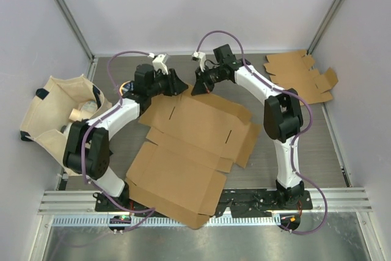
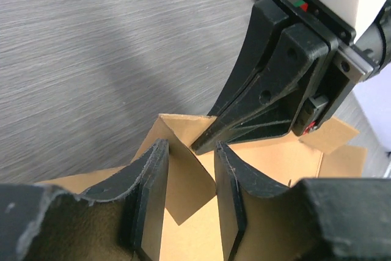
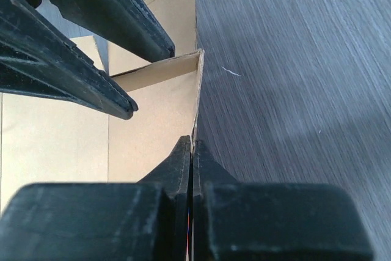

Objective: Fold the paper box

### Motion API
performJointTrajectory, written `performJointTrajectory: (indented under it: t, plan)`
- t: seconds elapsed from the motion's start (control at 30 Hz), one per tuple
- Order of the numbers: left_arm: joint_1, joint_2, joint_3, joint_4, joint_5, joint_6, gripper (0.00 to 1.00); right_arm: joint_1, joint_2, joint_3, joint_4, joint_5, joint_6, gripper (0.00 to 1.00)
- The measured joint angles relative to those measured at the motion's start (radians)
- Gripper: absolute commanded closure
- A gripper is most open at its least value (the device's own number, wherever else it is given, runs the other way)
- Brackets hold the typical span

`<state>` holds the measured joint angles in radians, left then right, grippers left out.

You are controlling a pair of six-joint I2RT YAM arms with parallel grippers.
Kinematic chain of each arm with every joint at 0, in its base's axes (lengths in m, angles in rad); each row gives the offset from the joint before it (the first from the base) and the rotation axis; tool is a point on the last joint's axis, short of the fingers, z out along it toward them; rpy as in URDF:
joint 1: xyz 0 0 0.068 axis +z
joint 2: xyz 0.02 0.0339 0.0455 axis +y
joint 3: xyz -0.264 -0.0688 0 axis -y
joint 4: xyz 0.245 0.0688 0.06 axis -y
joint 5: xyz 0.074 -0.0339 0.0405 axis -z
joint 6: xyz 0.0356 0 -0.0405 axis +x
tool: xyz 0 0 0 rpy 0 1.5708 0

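Box position: the flat cardboard box blank (image 1: pixel 183 151) is lying mid-table between the two arms, and its whole far part (image 2: pixel 177 132) is being held up off the table.
Right jaws: the right gripper (image 3: pixel 192 145) is being held pressed together on the flap's thin outer edge.
Left jaws: the left gripper (image 2: pixel 191 148) is being kept apart, its fingers straddling the flap without pinching it.
Slip risk: the flap is being held by a narrow bite at its very edge, so it is judged likely to be pulled free if the arm is swung quickly.
Tear risk: the cardboard is probably being strained at the pinch, and a twist could crease or rip it off the fold line.
Collision risk: the two grippers are being worked very close together, so a knock between fingers is judged possible.
Shift risk: the blank is not being pinned to the table (image 3: pixel 293 90), so the whole sheet may be dragged.
Writing: none is being shown on the cardboard. Red and green marks on the right gripper's body are too small to be read.
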<state>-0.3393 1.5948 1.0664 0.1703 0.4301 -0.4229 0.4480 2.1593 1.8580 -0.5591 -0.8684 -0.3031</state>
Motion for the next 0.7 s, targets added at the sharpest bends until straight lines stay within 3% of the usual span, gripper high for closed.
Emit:
performJointTrajectory:
  t: [0.5,0.7]
  plan:
    - [-0.013,0.154,-0.003,0.274,0.033,-0.239,0.62,-0.02,-0.053,-0.084,0.078,0.082,0.101,0.99]
    - [-0.014,0.156,-0.089,0.429,-0.009,-0.36,0.66,-0.019,-0.061,-0.094,0.085,0.127,0.134,0.99]
